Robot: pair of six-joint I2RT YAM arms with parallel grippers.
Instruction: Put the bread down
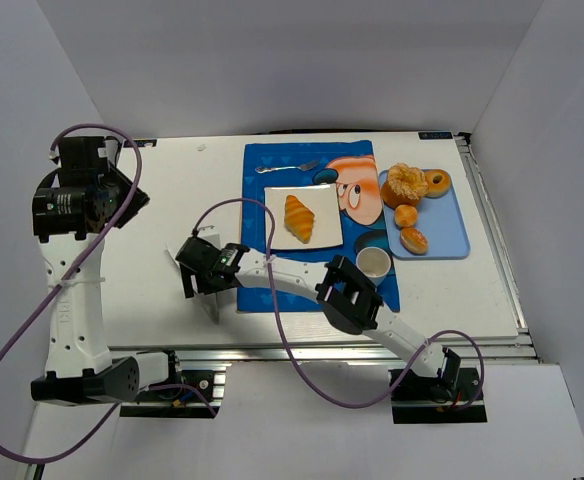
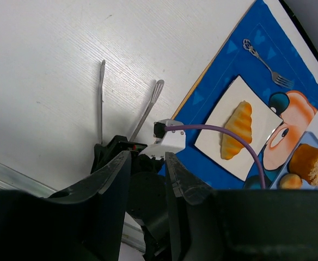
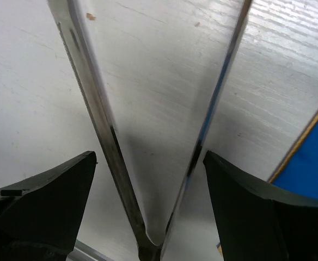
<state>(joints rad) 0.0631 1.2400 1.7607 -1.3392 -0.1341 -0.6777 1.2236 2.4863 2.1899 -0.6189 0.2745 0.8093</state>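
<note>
Bread on the white plate, centre frame.
Probably light, flaky, crushable; best gripped gently across its thick middle. Right pincer wide astride the tongs; left pincer narrow, empty.

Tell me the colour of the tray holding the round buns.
The tray is light blue; the top view shows it best.

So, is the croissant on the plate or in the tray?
On the plate: the croissant lies on it, apart from the buns in the blue tray.
</note>
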